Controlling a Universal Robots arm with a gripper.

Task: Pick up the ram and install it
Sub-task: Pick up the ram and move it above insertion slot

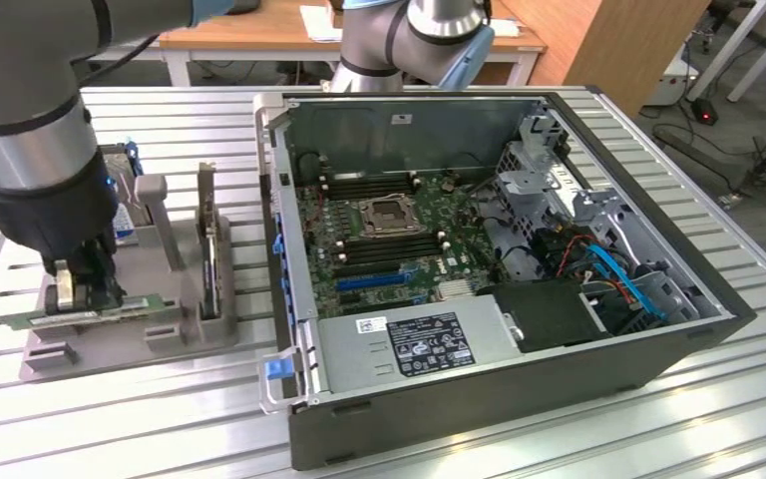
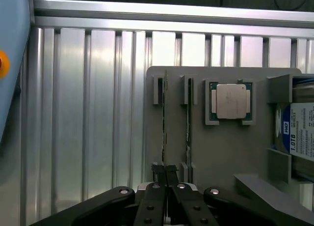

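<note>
The gripper [image 1: 87, 299], lower left of the exterior view, is clamped on the ram [image 1: 24, 319] over the holder [image 1: 157, 334]. Risk: the thin board may pivot or snag a slot.

surface: bench [image 1: 157, 439], ribbed metal slats | on it, exterior view's left: gray parts fixture [image 1: 117, 349], flat | on it, exterior view's right: open computer case [image 1: 490, 419], side panel off, just beside fixture
</note>
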